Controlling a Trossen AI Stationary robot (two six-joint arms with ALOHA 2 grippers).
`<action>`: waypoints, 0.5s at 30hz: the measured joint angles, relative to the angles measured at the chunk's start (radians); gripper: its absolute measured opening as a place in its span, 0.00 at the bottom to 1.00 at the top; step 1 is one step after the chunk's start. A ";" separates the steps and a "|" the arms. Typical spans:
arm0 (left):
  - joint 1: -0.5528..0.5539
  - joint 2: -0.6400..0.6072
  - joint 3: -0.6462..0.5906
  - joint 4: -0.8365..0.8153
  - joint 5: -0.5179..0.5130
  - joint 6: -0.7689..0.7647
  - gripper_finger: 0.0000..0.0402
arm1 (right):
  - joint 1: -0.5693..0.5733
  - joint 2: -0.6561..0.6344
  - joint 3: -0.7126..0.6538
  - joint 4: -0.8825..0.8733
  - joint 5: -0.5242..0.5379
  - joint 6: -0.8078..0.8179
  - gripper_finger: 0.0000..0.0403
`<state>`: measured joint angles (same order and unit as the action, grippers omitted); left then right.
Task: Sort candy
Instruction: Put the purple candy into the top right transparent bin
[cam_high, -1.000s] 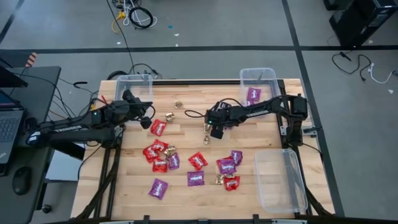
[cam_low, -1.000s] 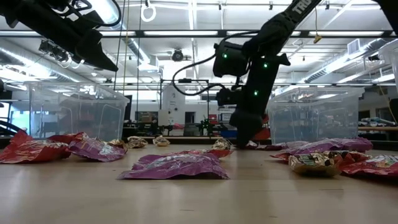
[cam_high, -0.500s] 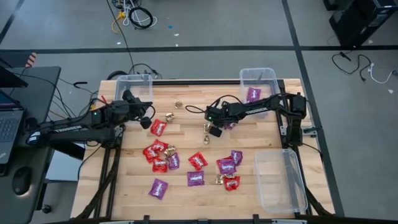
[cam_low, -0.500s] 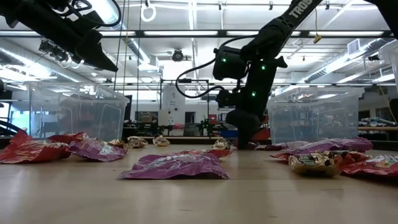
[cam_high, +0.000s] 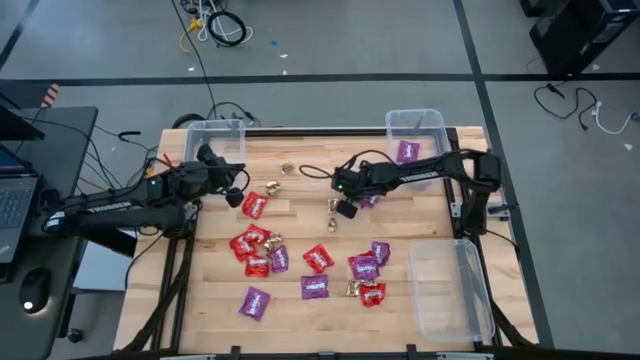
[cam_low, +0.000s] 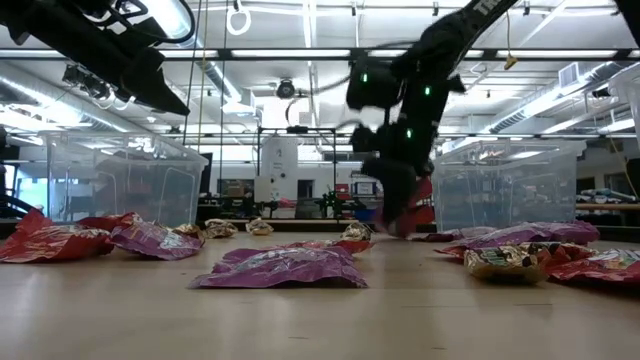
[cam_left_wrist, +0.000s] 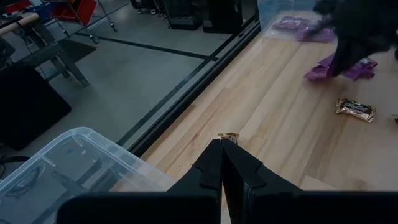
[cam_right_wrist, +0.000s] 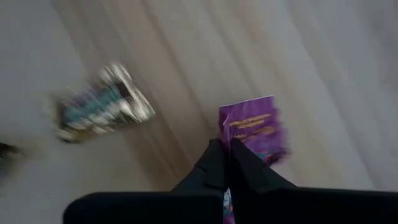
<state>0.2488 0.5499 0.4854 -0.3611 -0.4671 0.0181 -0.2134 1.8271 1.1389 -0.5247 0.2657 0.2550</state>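
Wooden tabletop (cam_high: 300, 215) carries my candy (cam_high: 310, 262), mostly scattered at six o'clock. Farther off, my right gripper (cam_right_wrist: 225, 155) is clenched on a purple packet (cam_right_wrist: 254, 127) near centre. My left gripper (cam_left_wrist: 222, 163), at nine o'clock, is clenched empty.
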 joint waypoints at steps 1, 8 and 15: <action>0.000 0.000 0.000 0.000 0.000 0.000 0.02 | 0.000 -0.017 0.001 0.000 0.000 0.008 0.00; 0.000 0.000 0.000 0.001 0.000 0.000 0.02 | 0.001 -0.142 0.001 0.002 -0.001 0.042 0.00; 0.000 0.000 0.000 0.001 0.000 0.000 0.02 | -0.006 -0.311 0.002 0.006 -0.002 0.069 0.00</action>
<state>0.2489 0.5497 0.4854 -0.3603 -0.4671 0.0177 -0.2195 1.5159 1.1408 -0.5187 0.2642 0.3237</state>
